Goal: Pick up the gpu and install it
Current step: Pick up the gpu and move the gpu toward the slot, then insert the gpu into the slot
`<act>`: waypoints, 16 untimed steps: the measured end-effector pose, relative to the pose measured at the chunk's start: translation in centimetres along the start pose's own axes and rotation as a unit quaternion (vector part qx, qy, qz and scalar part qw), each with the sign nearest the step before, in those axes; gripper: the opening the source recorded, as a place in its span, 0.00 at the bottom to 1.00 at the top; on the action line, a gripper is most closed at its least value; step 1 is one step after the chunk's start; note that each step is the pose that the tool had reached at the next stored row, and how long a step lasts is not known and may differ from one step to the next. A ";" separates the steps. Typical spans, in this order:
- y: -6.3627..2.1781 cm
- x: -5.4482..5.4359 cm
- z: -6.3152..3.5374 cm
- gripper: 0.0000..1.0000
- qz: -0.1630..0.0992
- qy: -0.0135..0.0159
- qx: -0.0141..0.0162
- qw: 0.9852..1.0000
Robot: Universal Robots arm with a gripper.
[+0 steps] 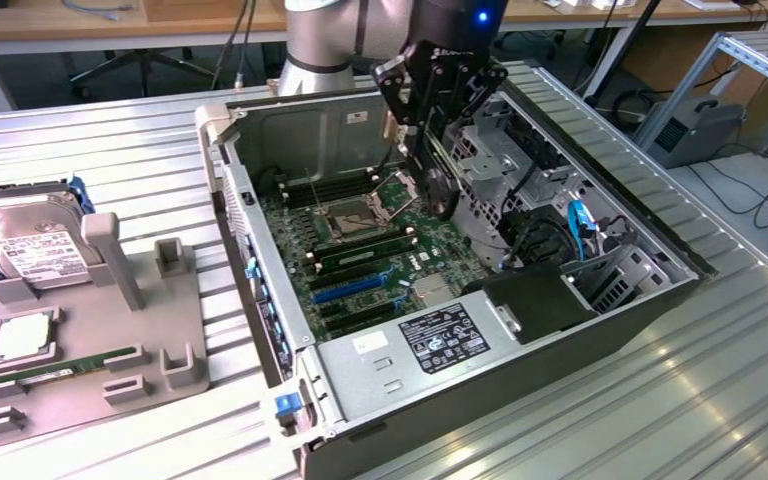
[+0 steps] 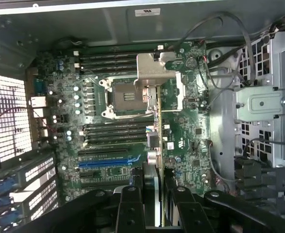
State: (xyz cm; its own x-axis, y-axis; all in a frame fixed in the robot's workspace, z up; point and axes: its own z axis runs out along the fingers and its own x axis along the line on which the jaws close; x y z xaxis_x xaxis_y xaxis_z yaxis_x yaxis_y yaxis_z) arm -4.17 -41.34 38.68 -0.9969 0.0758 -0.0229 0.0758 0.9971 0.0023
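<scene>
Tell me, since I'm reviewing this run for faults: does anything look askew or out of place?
Nothing looks damaged or spilled. Only the gpu stands out: it is roughly level in the hand, bracket toward the case's far wall, not lined up with the blue slot.

We find the open computer case (image 1: 357, 385) lying on the slatted table (image 1: 91, 150), the fixture tray (image 1: 157, 330) beside it at the exterior view's left bearing hard drive (image 1: 24, 245), processor (image 1: 24, 338) and memory stick (image 1: 64, 365), and the gripper (image 2: 152, 194) above the motherboard (image 1: 357, 250), the gpu (image 2: 154, 170) between its fingers.
</scene>
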 end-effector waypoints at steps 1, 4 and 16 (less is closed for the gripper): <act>0.01 -0.2 0.16 0.27 0.000 0.000 0.000 1.000; 0.04 -0.6 0.64 0.27 0.000 0.000 0.000 1.000; 0.11 -1.5 1.16 0.27 0.000 0.000 0.000 1.000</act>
State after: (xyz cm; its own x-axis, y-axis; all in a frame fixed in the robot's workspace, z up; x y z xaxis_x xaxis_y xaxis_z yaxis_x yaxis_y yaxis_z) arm -2.67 -41.34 37.56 -0.9969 0.0758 -0.0227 0.0758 0.9971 0.0023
